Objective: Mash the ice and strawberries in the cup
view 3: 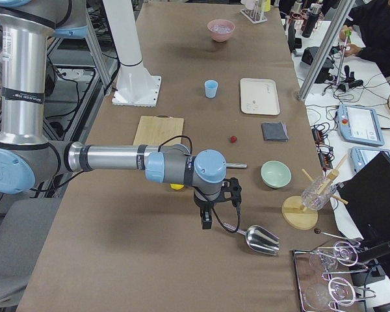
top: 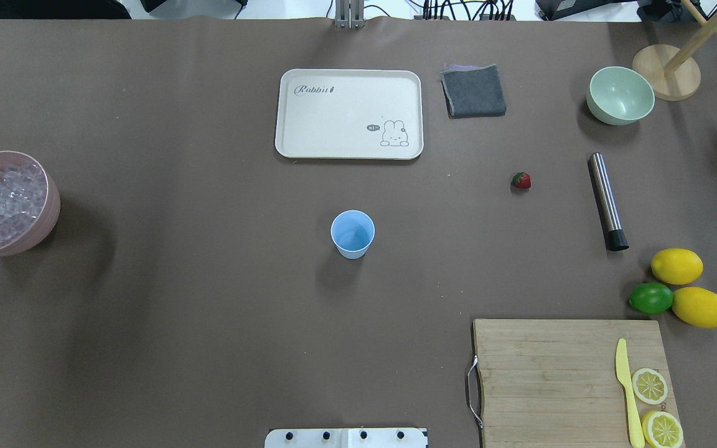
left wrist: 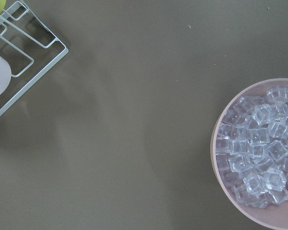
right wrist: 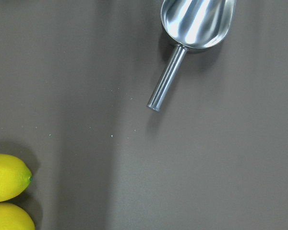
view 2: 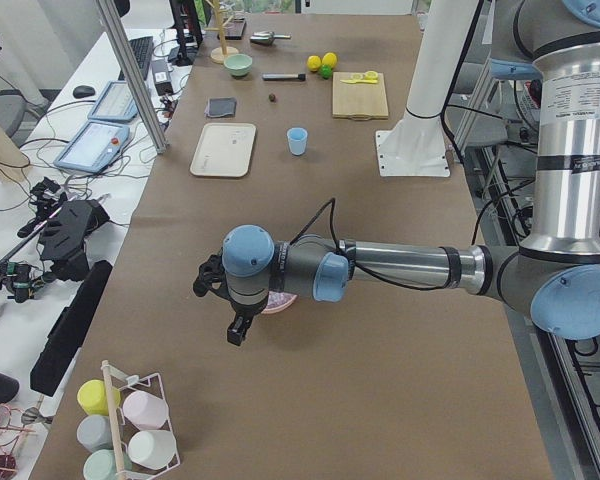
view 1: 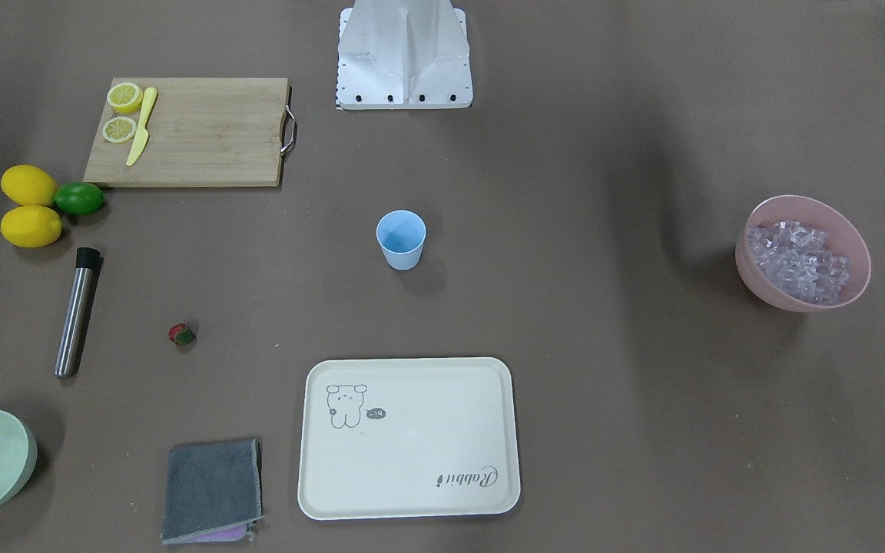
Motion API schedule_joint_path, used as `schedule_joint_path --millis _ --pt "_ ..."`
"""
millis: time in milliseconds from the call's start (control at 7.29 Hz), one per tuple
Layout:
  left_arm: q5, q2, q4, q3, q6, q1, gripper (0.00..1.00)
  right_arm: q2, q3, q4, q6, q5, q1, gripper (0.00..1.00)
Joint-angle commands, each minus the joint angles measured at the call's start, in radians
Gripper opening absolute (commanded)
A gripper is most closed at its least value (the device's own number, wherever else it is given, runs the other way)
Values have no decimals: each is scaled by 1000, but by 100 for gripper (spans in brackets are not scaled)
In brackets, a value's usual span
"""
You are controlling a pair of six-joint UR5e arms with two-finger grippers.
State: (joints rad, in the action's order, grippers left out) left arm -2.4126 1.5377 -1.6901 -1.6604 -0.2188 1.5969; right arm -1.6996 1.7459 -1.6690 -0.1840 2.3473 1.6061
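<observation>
Robotics lab, robot arm (view 2: 400, 265), teach pendants (view 2: 88, 147), tangled cables (top: 452, 7)

The overhead camera sits behind the robot, looking forward and down, the base plate (top: 346, 437) at its bottom edge; the front-facing one looks steeply down from across the desk (view 1: 604, 384), base at top, so both share the cup (view 1: 401, 240) mid-desk, mirrored; the side cameras look along the desk from its ends, the left arm (view 2: 400, 270) large in one, the right arm (view 3: 110, 158) in the other; the left wrist camera looks straight down, close, on the pink bowl (left wrist: 214, 148) of ice (left wrist: 257, 158); the right wrist camera on a metal scoop (right wrist: 197, 24) and lemons (right wrist: 7, 177).
</observation>
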Motion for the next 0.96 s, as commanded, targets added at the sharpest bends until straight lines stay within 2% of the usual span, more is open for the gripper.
schedule_joint_path --millis 0,549,823 --pt "0 -1 1 -6 -1 0 98 0 0 -2 0 1 0 100" --pt "0 2 1 -1 4 -2 98 -2 -5 0 1 7 -2 100" --pt "4 2 1 -6 6 -2 98 -11 -6 58 6 7 -2 100"
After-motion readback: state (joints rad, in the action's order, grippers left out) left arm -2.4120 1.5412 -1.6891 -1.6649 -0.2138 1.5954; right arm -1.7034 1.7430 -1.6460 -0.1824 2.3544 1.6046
